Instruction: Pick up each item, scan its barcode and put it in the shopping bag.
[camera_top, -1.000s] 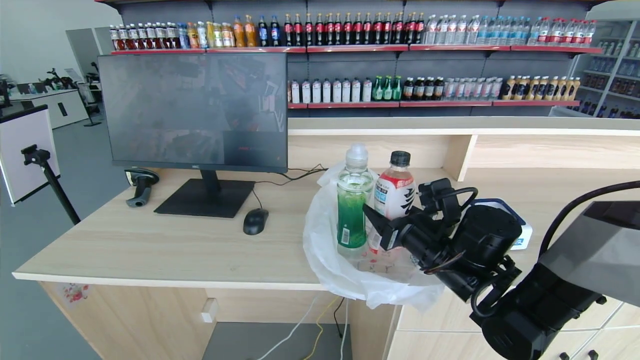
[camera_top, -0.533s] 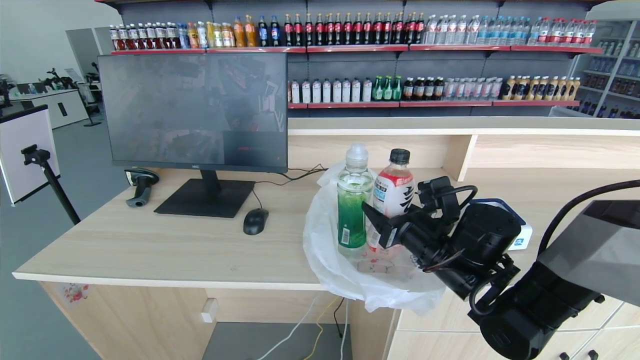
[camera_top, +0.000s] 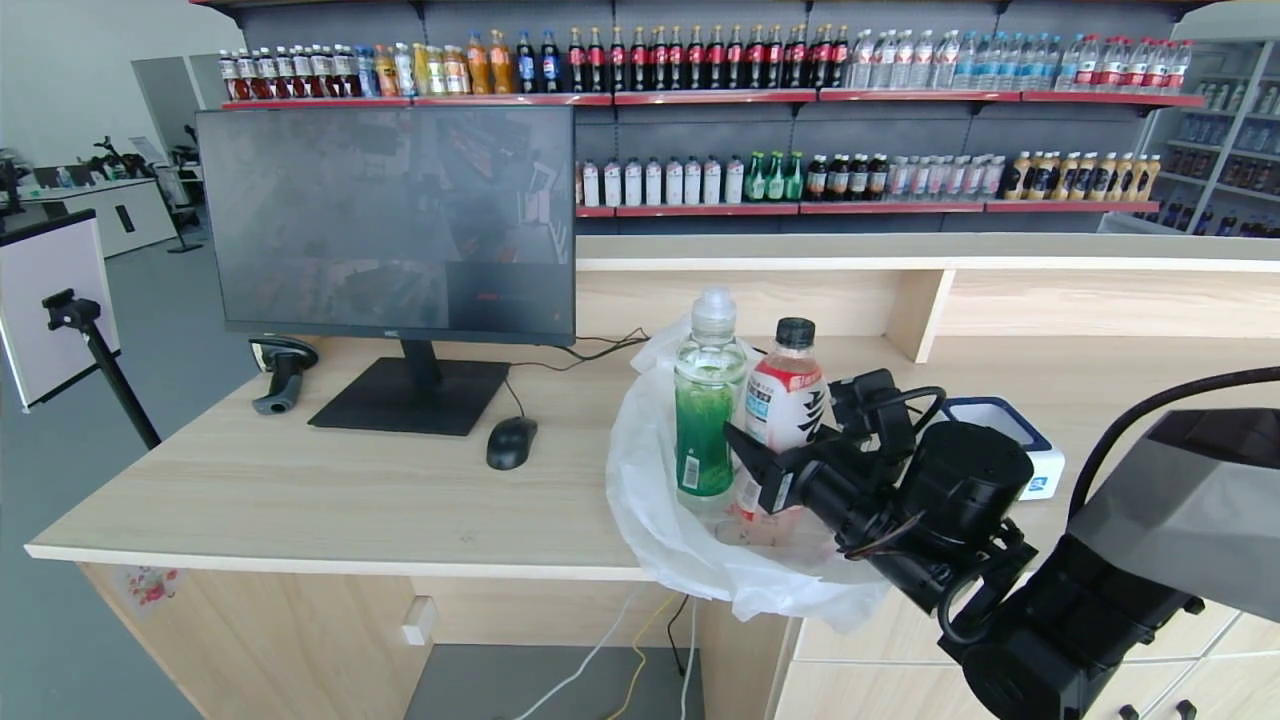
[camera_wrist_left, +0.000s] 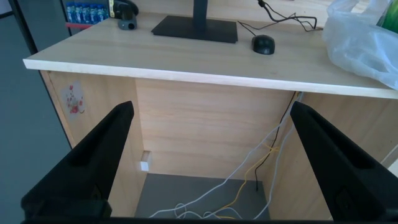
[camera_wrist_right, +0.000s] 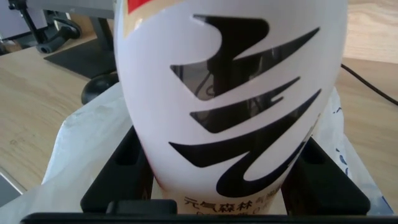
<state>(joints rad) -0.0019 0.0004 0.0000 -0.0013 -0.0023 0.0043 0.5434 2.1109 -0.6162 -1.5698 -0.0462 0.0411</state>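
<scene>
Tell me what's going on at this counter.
The right tool grips a white bottle upright in the open bag on the counter. It is right beside a green bottle that stands in the bag. The left tool hangs open and empty in front of the counter, about level with its top. Whether the white bottle's base rests on anything cannot be told.

Glossy plastic bottle (camera_wrist_right: 230, 93), matt wood counter (camera_top: 300, 490)
</scene>
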